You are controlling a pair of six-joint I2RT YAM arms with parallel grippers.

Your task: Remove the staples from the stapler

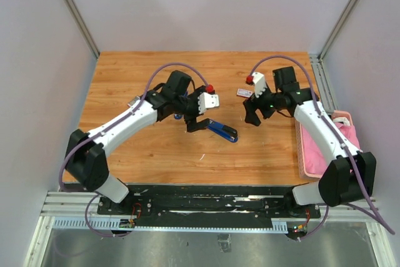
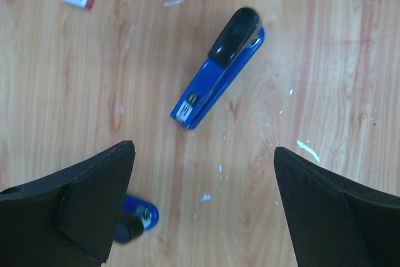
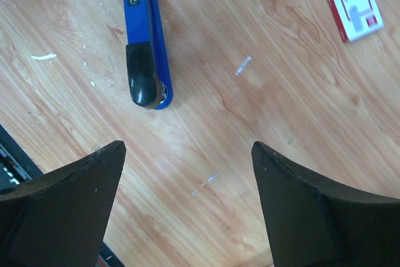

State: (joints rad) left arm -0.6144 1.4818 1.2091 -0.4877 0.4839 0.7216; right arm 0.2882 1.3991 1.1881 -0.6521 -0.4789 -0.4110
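Observation:
A blue stapler (image 1: 223, 131) with a black rear end lies shut on the wooden table, between my two grippers. It shows in the left wrist view (image 2: 219, 70) and the right wrist view (image 3: 144, 35). Short silvery slivers that look like staples lie loose on the wood: one between stapler and box (image 3: 244, 65), one on the stapler's other side (image 3: 44, 57), also seen from the left wrist (image 2: 308, 149). My left gripper (image 1: 197, 122) (image 2: 203, 148) is open and empty, just left of the stapler. My right gripper (image 1: 253, 117) (image 3: 187, 145) is open and empty, to its right.
A small white box with red print (image 1: 245, 92) lies behind the stapler. A second blue and black object (image 2: 140, 214) is partly hidden by my left finger. A pink basket (image 1: 304, 154) with pink cloth stands at the table's right edge.

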